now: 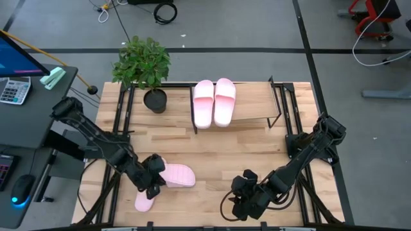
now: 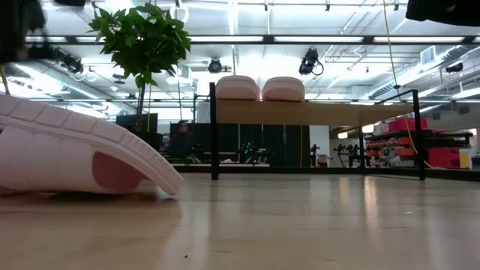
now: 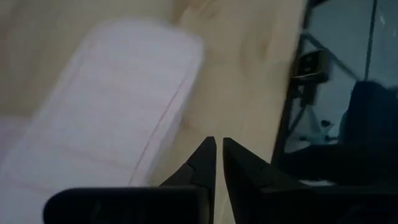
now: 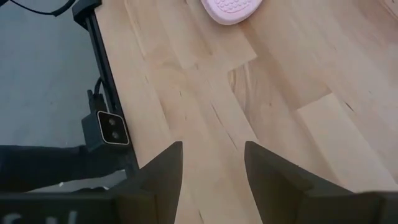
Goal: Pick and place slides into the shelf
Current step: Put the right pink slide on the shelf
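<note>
Left tool (image 1: 153, 181), jaws nearly closed and holding nothing, sits between two loose slides: one (image 1: 177, 175) lying crosswise just beside it toward the shelf (image 1: 257, 110), one (image 1: 144, 202) on its far side. Two slides (image 1: 214, 101) rest on the shelf. Right tool (image 1: 244, 200) waits open, empty, farther off.

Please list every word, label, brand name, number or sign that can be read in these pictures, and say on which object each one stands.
No text can be read in any view.
The calculator beside the table has keys, but their markings are too small to read.
The slides on the shelf show no brand or label.
</note>
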Robot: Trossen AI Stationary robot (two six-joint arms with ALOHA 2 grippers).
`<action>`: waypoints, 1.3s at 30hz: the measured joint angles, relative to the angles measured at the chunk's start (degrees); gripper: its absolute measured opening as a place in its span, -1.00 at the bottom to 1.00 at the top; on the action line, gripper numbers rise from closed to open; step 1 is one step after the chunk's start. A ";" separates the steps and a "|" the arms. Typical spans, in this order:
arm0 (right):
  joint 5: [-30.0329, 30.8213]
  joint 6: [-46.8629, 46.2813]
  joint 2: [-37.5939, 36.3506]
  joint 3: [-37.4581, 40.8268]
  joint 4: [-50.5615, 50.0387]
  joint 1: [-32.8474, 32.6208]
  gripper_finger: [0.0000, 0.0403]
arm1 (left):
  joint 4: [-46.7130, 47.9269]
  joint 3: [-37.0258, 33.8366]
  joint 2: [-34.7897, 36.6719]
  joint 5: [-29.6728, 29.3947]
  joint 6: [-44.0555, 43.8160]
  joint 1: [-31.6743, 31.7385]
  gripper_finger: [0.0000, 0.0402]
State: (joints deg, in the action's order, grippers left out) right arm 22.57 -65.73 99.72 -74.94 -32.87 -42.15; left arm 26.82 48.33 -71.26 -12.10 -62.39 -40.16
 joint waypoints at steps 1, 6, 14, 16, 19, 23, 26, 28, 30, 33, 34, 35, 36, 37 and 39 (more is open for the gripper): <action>0.00 0.01 0.00 0.00 -0.02 0.00 -0.12 | 2.78 2.54 -0.01 -0.76 3.02 0.00 -0.85; 0.29 0.25 0.00 0.00 -0.02 0.03 -0.12 | 20.75 16.77 -2.84 -6.32 16.92 0.24 -0.93; 1.58 0.98 0.00 0.00 0.21 0.03 -0.12 | 34.61 28.01 -14.95 -5.41 24.02 0.20 -0.93; 1.95 1.01 0.00 0.00 0.25 0.04 -0.12 | 40.28 29.92 -18.40 -6.04 23.94 0.24 -0.93; 2.63 1.33 0.00 0.00 0.25 0.04 -0.12 | 43.37 30.73 -22.21 -6.96 24.10 -0.07 -0.96; 2.93 1.33 0.00 0.00 0.27 0.04 -0.12 | 43.22 30.74 -25.68 -6.99 24.55 -1.98 -0.97; 2.95 1.35 0.00 -0.01 0.27 0.04 -0.12 | 43.10 30.74 -26.50 -6.94 23.83 -3.60 -0.95; 2.97 1.47 0.00 -0.02 0.27 0.04 -0.12 | 42.51 30.76 -26.27 -7.96 22.38 -4.44 -0.93; 3.29 1.91 0.00 -0.02 0.27 0.04 -0.12 | 42.14 30.76 -26.34 -10.27 20.76 -5.52 -0.92; 4.15 2.45 0.00 -0.02 0.29 0.04 -0.12 | 39.44 30.38 -26.30 -13.02 19.13 -6.71 -0.92; 4.17 2.48 0.00 -0.02 0.28 0.03 -0.12 | 37.44 29.91 -26.29 -12.88 17.89 -6.51 -0.91; 4.17 2.51 0.00 -0.02 0.29 0.03 -0.12 | 36.25 29.60 -26.34 -12.01 16.59 -6.20 -0.88; 4.16 2.54 0.00 -0.02 0.31 0.04 -0.12 | 35.78 29.52 -26.36 -10.78 15.25 -5.86 -0.84; 4.17 2.54 0.00 -0.02 0.29 0.04 -0.12 | 35.49 29.51 -26.35 -9.74 14.13 -5.50 -0.79; 4.20 2.77 0.00 -0.02 0.31 0.04 -0.12 | 35.34 29.51 -26.34 -8.95 12.41 -4.86 -0.66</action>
State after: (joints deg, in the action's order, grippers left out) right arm 26.77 -62.96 99.72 -74.96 -32.56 -42.11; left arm 62.16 77.84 -97.60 -21.04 -49.98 -45.02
